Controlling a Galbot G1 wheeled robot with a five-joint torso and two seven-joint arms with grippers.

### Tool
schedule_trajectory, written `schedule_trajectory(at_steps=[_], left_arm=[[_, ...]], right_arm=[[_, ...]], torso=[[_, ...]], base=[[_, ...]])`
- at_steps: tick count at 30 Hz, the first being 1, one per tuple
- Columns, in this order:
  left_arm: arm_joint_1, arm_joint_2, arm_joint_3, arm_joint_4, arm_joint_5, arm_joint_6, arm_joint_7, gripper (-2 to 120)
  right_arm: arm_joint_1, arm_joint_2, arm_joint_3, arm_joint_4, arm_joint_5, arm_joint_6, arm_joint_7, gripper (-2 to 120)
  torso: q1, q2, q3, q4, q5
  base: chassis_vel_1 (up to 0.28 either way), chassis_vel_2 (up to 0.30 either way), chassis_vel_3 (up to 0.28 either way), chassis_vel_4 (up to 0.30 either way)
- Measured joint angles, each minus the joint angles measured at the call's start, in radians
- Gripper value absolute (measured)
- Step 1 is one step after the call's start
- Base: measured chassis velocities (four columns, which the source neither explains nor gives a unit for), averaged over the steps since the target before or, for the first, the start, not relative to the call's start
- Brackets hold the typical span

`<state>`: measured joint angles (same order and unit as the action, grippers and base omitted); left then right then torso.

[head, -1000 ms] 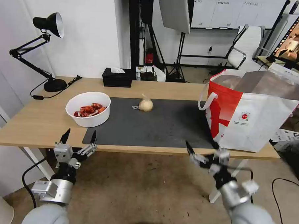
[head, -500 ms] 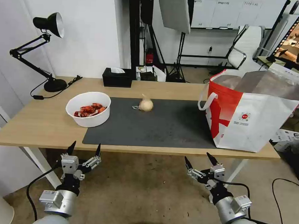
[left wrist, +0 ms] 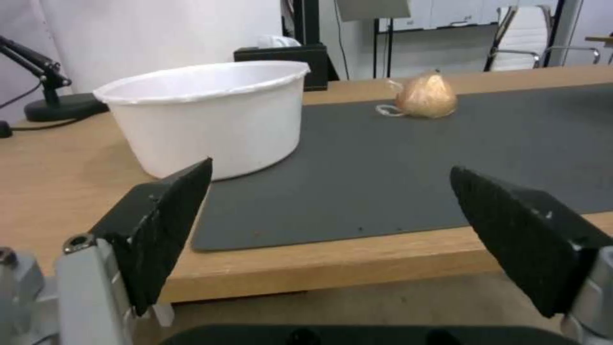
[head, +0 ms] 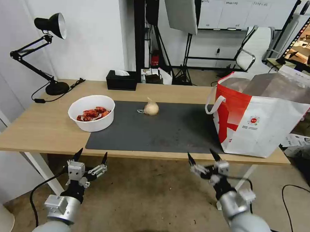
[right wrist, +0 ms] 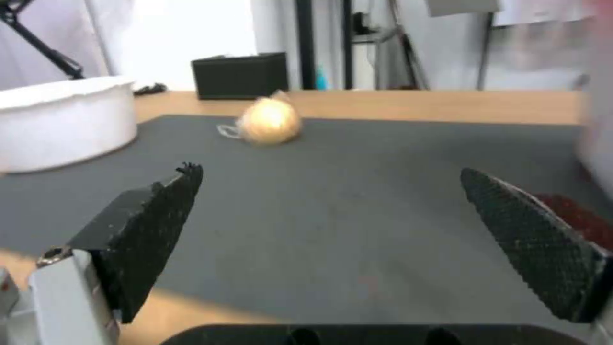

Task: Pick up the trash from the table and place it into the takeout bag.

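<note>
Light wood makes up the long table (head: 41, 124), which runs left to right in front of the robot, with a dark grey mat (head: 168, 130) lying lengthwise along its middle. On the right end of the table stands the takeout bag (head: 264, 124), upright, its open foil-lined mouth facing up and one white handle drooping toward the mat. On the left, straddling the mat's edge, sits the white bowl (head: 91, 113), upright, with red shells inside. Between bowl and takeout bag, near the mat's far edge, rests the small beige knotted bag (head: 151, 108), its knot pointing up. A black tissue box (head: 121, 80) stands at the far edge of the table, and a black desk lamp (head: 48, 53) at the far left corner.

Both pincers hang just in front of the near edge of the table, well apart from all the trash. The left gripper (head: 90, 156) is spread wide in front of the bowl's side; the right gripper (head: 202, 157) is spread wide just left of the takeout bag, fingers pointing forward toward the table
</note>
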<state>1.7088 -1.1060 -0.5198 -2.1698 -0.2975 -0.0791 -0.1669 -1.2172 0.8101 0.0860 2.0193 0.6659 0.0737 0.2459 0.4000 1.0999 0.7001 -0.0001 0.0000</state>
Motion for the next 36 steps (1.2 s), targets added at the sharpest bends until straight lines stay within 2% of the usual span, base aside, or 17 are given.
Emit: schedule_trajectory(at_steps=[1,2,5,6,9,10,13,14,16,17,20,21,23,27,30,36], left_arm=[[0.002,-0.003,-0.001,-0.004,0.002,0.004,-0.002,100],[0.002,-0.003,-0.001,-0.004,0.002,0.004,-0.002,100],[0.012,-0.014,-0.003,-0.018,0.007,0.012,-0.004,100],[0.012,-0.014,-0.003,-0.018,0.007,0.012,-0.004,100],[0.029,-0.025,-0.007,-0.024,0.016,0.012,-0.006,100],[0.029,-0.025,-0.007,-0.024,0.016,0.012,-0.006,100],[0.043,-0.037,-0.020,-0.025,0.018,0.003,-0.007,100],[0.043,-0.037,-0.020,-0.025,0.018,0.003,-0.007,100],[0.050,-0.044,-0.030,-0.024,0.019,-0.003,-0.007,100],[0.050,-0.044,-0.030,-0.024,0.019,-0.003,-0.007,100],[0.058,-0.051,-0.037,-0.023,0.019,-0.010,-0.007,100],[0.058,-0.051,-0.037,-0.023,0.019,-0.010,-0.007,100],[0.062,-0.055,-0.038,-0.023,0.019,-0.012,-0.007,100],[0.062,-0.055,-0.038,-0.024,0.020,-0.013,-0.007,100],[0.060,-0.055,-0.039,-0.025,0.020,-0.014,-0.007,100],[0.060,-0.051,-0.042,-0.025,0.018,-0.018,-0.007,100]], right_arm=[[0.106,0.002,-0.075,-0.041,0.031,-0.016,0.014,100],[0.106,0.002,-0.075,-0.041,0.031,-0.016,0.014,100],[0.390,0.051,-0.272,-0.181,0.097,-0.033,0.036,100],[0.390,0.051,-0.272,-0.181,0.097,-0.033,0.036,100],[0.630,0.153,-0.401,-0.353,0.134,-0.054,0.051,100],[0.630,0.153,-0.401,-0.353,0.134,-0.054,0.051,100],[0.794,0.274,-0.491,-0.521,0.126,-0.110,0.073,100],[0.794,0.274,-0.491,-0.521,0.126,-0.110,0.073,100],[0.860,0.348,-0.529,-0.621,0.121,-0.162,0.090,100],[0.860,0.348,-0.529,-0.621,0.121,-0.162,0.090,100],[0.941,0.451,-0.560,-0.777,0.104,-0.235,0.108,100],[0.941,0.451,-0.560,-0.777,0.104,-0.235,0.108,100],[0.989,0.513,-0.563,-0.863,0.097,-0.289,0.125,100],[1.024,0.558,-0.565,-0.924,0.096,-0.338,0.132,100],[1.058,0.614,-0.565,-1.005,0.092,-0.411,0.158,100],[1.067,0.643,-0.558,-1.049,0.087,-0.457,0.181,100]], torso=[[0.000,0.000,0.000,0.0001,0.0002],[0.000,0.000,0.000,0.0001,0.0002],[0.000,0.000,0.000,0.0004,-0.0001],[0.000,0.000,0.000,0.0004,-0.0001],[0.000,0.000,0.000,0.0002,-0.0004],[0.000,0.000,0.000,0.0002,-0.0004],[0.000,0.000,0.000,0.0005,-0.0006],[0.000,0.000,0.000,0.0005,-0.0006],[0.000,0.000,0.000,0.0004,-0.0001],[0.000,0.000,0.000,0.0004,-0.0001],[0.000,0.000,0.000,0.0001,-0.0002],[0.000,0.000,0.000,0.0001,-0.0002],[0.000,0.000,0.000,0.0002,-0.0003],[0.000,0.000,0.000,0.0002,-0.0005],[0.000,0.000,0.000,0.0002,-0.0003],[0.000,0.000,0.000,0.0000,-0.0002]], base=[[0.000,0.000,0.000,0.000],[0.000,0.000,0.000,0.000],[0.000,0.000,0.000,0.000],[0.000,0.000,0.000,0.000],[0.000,0.000,0.000,0.000],[0.000,0.000,0.000,0.000],[0.000,0.000,0.000,0.000],[0.000,0.000,0.000,0.000],[0.000,0.000,0.000,0.000],[0.000,0.000,0.000,0.000],[0.000,0.000,0.000,0.000],[0.000,0.000,0.000,0.000],[0.000,0.000,0.000,0.000],[0.000,0.000,0.000,0.000],[0.000,0.000,0.000,0.000],[0.000,0.000,0.000,0.000]])
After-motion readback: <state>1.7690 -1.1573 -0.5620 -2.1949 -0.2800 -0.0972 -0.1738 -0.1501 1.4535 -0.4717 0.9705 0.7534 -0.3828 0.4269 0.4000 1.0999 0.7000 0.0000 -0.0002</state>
